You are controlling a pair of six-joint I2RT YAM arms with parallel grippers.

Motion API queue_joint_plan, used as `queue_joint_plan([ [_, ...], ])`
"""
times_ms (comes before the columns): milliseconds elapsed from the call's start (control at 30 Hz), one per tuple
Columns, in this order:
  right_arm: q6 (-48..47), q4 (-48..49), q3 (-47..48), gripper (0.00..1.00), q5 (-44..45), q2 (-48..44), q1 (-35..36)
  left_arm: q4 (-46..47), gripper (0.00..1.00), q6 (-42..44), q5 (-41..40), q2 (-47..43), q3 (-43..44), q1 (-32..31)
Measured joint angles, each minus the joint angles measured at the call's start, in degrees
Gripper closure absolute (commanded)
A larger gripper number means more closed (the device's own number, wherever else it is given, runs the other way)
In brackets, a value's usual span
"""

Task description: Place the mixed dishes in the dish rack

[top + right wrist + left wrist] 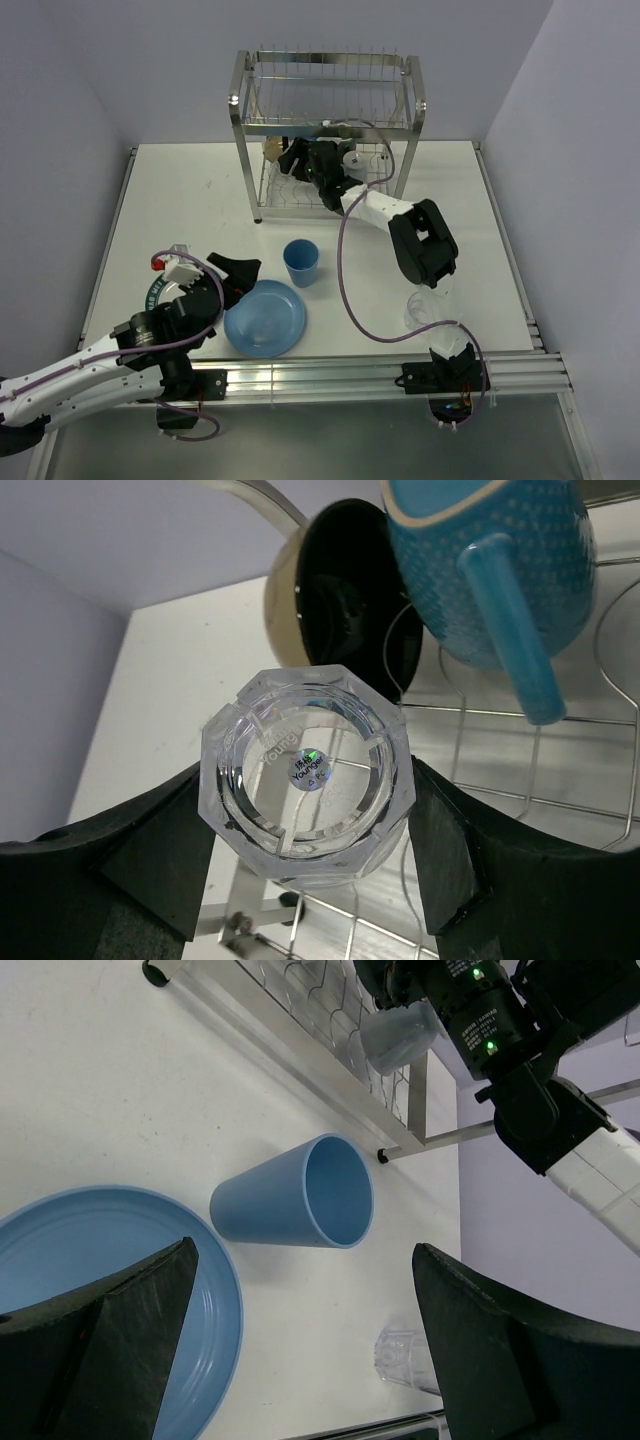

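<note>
My right gripper (303, 160) reaches into the lower tier of the dish rack (238, 112) and is shut on a clear glass (308, 772), whose base faces the wrist camera. Just beyond the glass sit a pale blue dotted mug (490, 570) and a cream cup (280, 590) with a black inside on the rack wires (560, 750). My left gripper (230, 280) stands open and empty at the left edge of the blue plate (265, 318). A blue tumbler (301, 263) stands upright past the plate. A second clear glass (420, 308) stands by the right arm's base.
A dark-rimmed plate (153, 291) lies mostly under the left arm, with a small clear and red item (165, 259) beside it. The right arm's purple cable (345, 270) loops over the table between tumbler and glass. Walls close in on both sides.
</note>
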Motion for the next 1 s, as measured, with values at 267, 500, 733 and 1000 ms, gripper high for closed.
queue_joint_plan([
  [267, -4.6, -6.5, 5.8, 0.92, 2.1, 4.2, 0.4, 0.3, 0.05, 0.8, 0.7, 1.5, 0.0, 0.0],
  [500, -7.1, -9.8, 7.3, 0.47, 3.1, 4.2, 1.0, 0.7, 0.04, 0.8, 1.2, 2.6, 0.0, 0.0],
  [733, -7.1, -6.4, 3.4, 0.02, 0.9, 3.0, 1.3, 0.6, 0.04, 0.7, 3.6, 5.6, 0.0, 0.0],
  [1000, -6.9, -5.8, 0.1, 0.0, -1.3, 1.2, 1.5, 0.5, 0.04, -0.6, 5.6, 5.4, 0.0, 0.0],
])
